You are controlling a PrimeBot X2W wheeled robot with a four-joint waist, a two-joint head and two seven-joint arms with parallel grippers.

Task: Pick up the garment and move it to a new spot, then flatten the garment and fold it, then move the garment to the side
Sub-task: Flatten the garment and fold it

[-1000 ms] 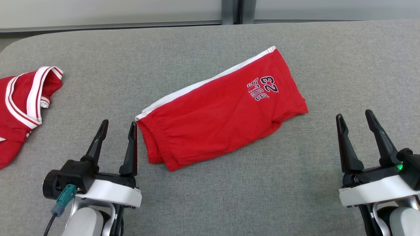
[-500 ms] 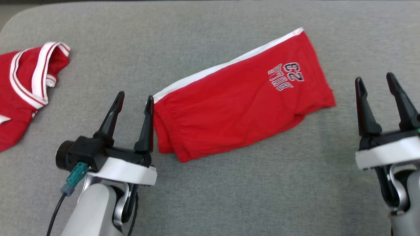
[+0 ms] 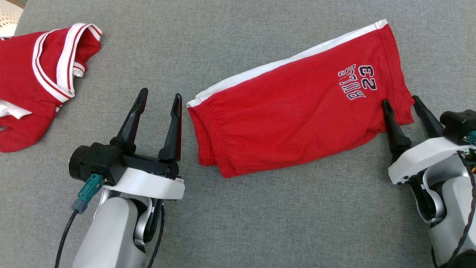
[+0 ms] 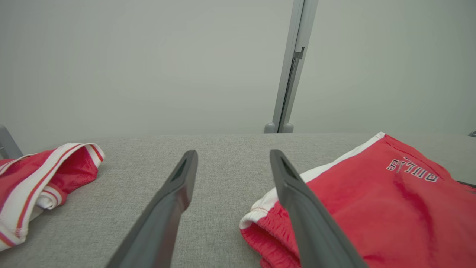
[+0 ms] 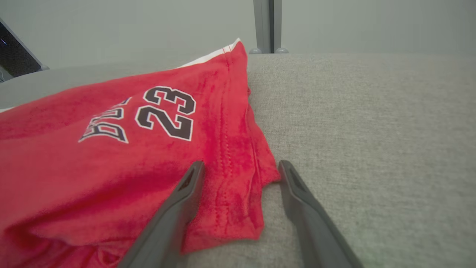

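The garment is a pair of red shorts (image 3: 290, 111) with a white side stripe and a "23" print, lying folded flat on the grey table (image 3: 260, 223). My left gripper (image 3: 161, 93) stands open just left of the elastic waistband, its right finger a small gap from the cloth. In the left wrist view the waistband corner (image 4: 260, 219) lies beside the left gripper's (image 4: 233, 152) right finger. My right gripper (image 3: 401, 99) is open at the hem end. The right wrist view shows the right gripper (image 5: 241, 163) with the near hem corner of the shorts (image 5: 111, 156) between its fingers.
A second red garment with white trim, a jersey (image 3: 33, 82), lies crumpled at the table's far left, also seen in the left wrist view (image 4: 44, 175). Bare grey table runs in front of the shorts and to the right of them. A grey post (image 4: 290, 67) stands behind the table.
The head camera has tilted down, shifting the whole picture. My right gripper has moved in from the right until its fingers straddle the hem corner. The left gripper stays beside the waistband.
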